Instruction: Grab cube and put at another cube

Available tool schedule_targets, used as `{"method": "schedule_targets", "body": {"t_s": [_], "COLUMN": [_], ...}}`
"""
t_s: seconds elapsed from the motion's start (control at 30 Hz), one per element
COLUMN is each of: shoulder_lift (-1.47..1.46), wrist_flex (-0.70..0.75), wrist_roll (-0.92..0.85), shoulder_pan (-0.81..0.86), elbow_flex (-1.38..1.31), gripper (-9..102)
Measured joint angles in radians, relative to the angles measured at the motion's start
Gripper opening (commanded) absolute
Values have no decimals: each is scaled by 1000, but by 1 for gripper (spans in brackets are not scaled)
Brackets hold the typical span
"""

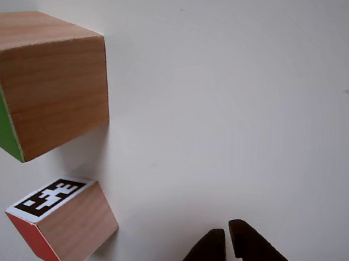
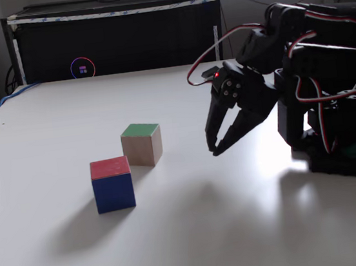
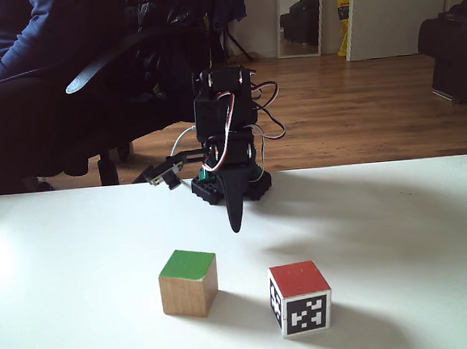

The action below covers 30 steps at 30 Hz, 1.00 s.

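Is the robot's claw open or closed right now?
Closed, holding nothing. In the other view the gripper shows its two dark fingers nearly touching, with just a thin slit between them.

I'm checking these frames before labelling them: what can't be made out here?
- Green-faced cube: its left side is cut off by the frame edge in the other view.
- Gripper: cut off by the bottom edge there.
- Gripper: seen edge-on in a fixed view, so the gap between the fingers is hidden.
- Marker cube: its marker faces away in a fixed view.
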Motion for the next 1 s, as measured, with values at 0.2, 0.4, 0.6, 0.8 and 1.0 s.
{"method": "schedule_targets", "body": {"t_s": [0.2,0.4,0.6,0.8,1.0], "shoulder_lift": [0,0,0,-66,-565], "wrist_flex": [0,0,0,0,-28], "wrist_roll": [15,15,23,58,109], "shoulder_pan": [0,0,0,37,112], "elbow_flex": [0,0,-3,-195,-548], "gripper": [0,0,0,2,20]}}
